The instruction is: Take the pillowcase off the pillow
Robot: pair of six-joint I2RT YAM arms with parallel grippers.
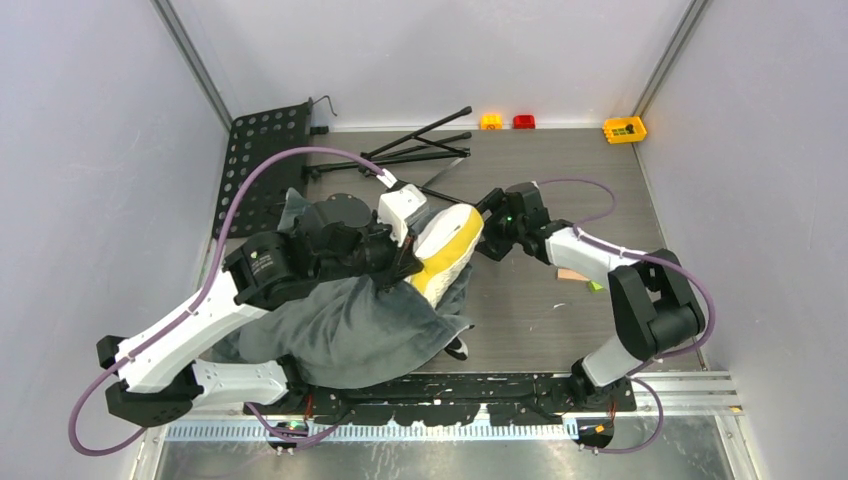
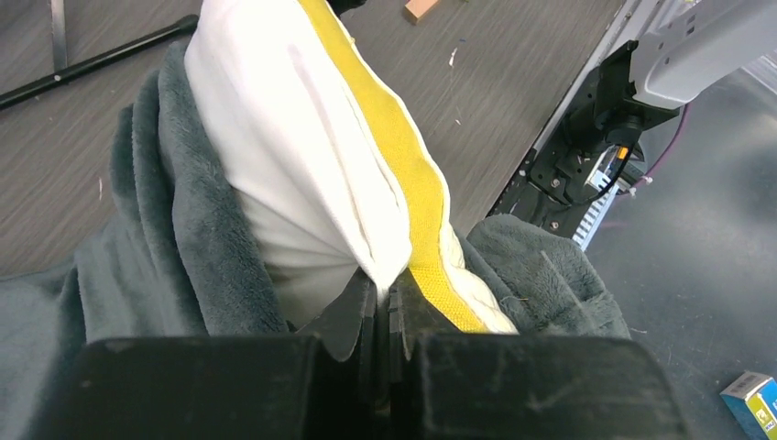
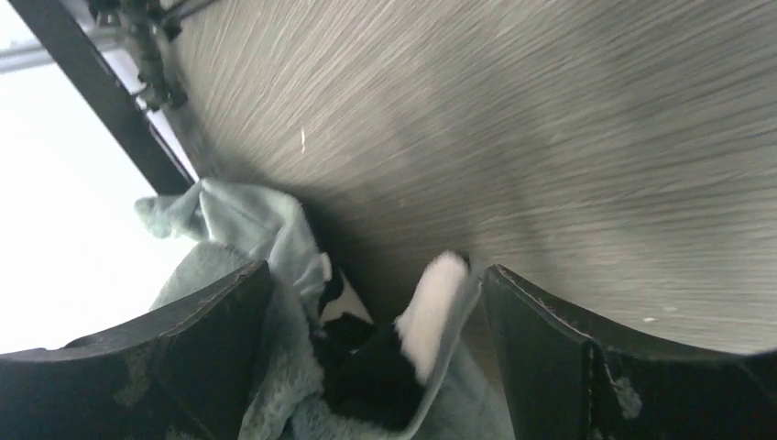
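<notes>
Left end effector (image 2: 385,307): clenched on the pillow (image 2: 302,165), pinching a fold of white cover just beside the yellow band (image 2: 412,174). Right end effector (image 3: 376,284): released, jaws spread wide. The pillowcase (image 3: 247,220) hem lies between them, nothing gripped.

Where things are: from the top view the pillow sticks out of the case mouth, far end bare. The case is bunched round its near part and heaped on the worktop (image 3: 550,137) under my left arm, toward the bases.

Step in hand, my read: get the right onto the hem, then strip the case off against the left's hold.

How to do it well:
- Push the right in deeper before closing. I want the black-and-white inner edge (image 3: 403,357) well inside the jaws, not just fleece tips.
- Take case fabric only. If pillow cover gets in the bite, both arms pull the same thing.
- Pull along the pillow's length, low and steady. Left only anchors.
- The left's pinch is a thin fold and could slip under load, so no jerks.

Materials:
- Case: thick plush fleece, floppy and creased. It should compress a lot in the jaws and will likely drag on the cover.
- Pillow: puffy, smooth white cloth, coarse woven band. It will squash rather than resist.
- Worktop: hard, streaked grey.
</notes>
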